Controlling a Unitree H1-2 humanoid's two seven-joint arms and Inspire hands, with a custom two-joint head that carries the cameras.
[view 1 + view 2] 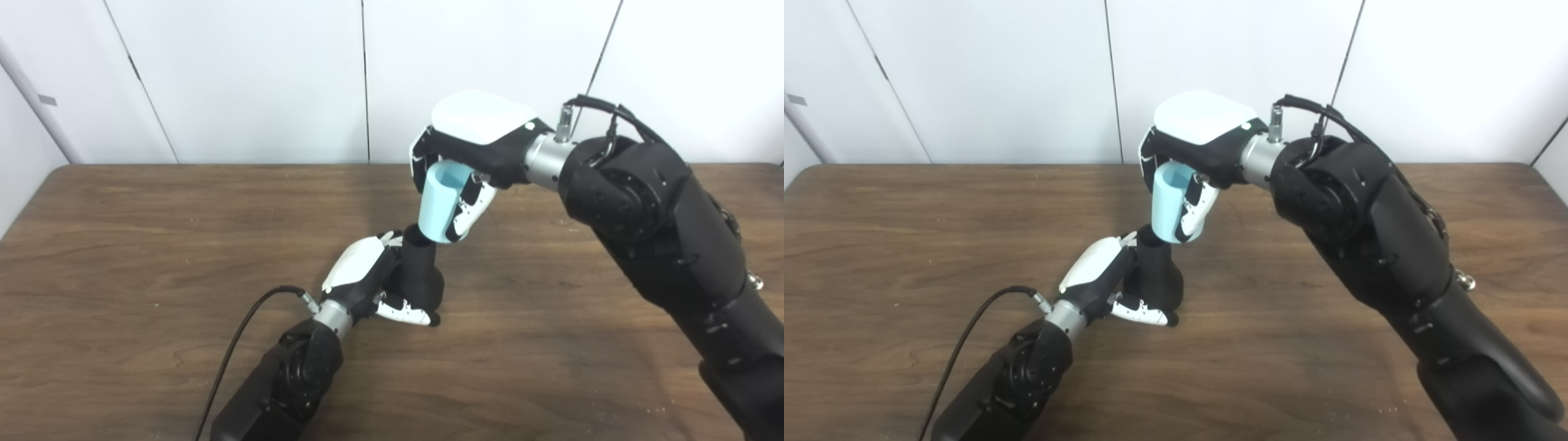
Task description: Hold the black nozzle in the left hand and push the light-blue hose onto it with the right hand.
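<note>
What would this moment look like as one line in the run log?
left hand: part open around black nozzle, on table | right hand: shut on light-blue hose | hose end meeting nozzle top, tilted | seating depth: cannot tell

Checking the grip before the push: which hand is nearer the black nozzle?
Left. The left hand is wrapped around the black nozzle; the right hand holds the blue hose just above it.

Two robot hands, left point(361, 275) and right point(471, 153), appear over one wooden tabletop point(153, 245); between them are one black nozzle point(422, 269) and one light-blue hose point(441, 205). One black cable point(239, 343) trails from the left arm.
</note>
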